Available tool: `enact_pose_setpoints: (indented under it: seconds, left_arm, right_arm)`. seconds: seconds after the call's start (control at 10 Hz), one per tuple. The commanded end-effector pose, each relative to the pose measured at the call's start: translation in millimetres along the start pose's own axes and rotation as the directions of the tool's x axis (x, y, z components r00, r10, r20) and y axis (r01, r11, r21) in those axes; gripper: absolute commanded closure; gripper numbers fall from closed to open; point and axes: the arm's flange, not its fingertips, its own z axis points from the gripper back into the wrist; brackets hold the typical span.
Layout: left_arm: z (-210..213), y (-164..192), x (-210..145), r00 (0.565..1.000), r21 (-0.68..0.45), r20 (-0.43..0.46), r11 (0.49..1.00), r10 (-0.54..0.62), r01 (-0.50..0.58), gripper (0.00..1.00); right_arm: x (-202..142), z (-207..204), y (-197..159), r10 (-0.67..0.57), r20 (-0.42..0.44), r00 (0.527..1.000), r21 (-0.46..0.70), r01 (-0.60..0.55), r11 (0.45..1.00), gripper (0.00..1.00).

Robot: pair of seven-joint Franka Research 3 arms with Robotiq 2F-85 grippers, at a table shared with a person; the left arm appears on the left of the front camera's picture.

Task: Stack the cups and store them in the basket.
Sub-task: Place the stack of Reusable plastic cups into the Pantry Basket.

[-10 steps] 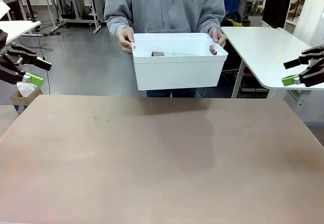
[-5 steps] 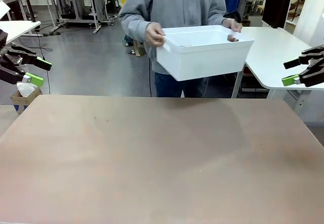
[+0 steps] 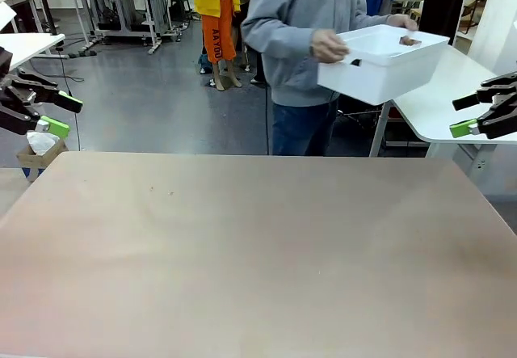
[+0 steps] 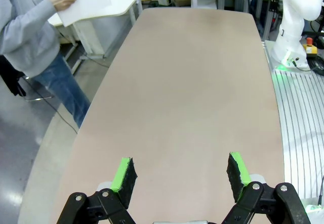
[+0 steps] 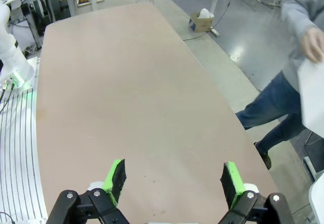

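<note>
A person at the far side holds the white basket [image 3: 380, 65] in both hands, tilted, up and to the right above a white side table. The cups are hidden from every view. My left gripper [image 3: 65, 114] hangs open at the left edge, off the table's side, with nothing between its green pads. At the right edge my right gripper [image 3: 459, 115] is likewise open and empty. In the left wrist view the left gripper [image 4: 180, 171] points along the bare brown tabletop, the basket [image 4: 83, 9] far off at top left. The right gripper [image 5: 173, 177] looks over the same tabletop, with the basket [image 5: 314, 92] at the right edge.
The brown table [image 3: 258, 245] lies bare between the arms. A white side table [image 3: 452, 91] stands at the back right, under the basket. A mannequin in yellow and orange [image 3: 216, 18] stands farther back. A small cardboard box [image 3: 36, 152] sits on the floor at left.
The person has turned and carried the basket from the middle of the far edge up and to the right, over the side table. Both grippers have stayed still.
</note>
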Motion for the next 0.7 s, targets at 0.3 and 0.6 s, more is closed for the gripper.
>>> enact_pose_setpoints:
  seconds: [0.3, 0.6]
  left_arm:
    - [1.1, -0.3, 0.9, 1.0, -0.006, 0.004, 1.0, -0.006, 0.006, 0.06]
    - [1.1, -0.3, 0.9, 1.0, -0.006, 0.004, 1.0, -0.006, 0.006, 0.06]
  right_arm:
    - [2.3, 0.5, -1.0, -0.01, 0.02, 1.0, 0.001, 0.01, 1.0, 0.0]
    - [2.3, 0.5, -1.0, -0.01, 0.02, 1.0, 0.001, 0.01, 1.0, 0.0]
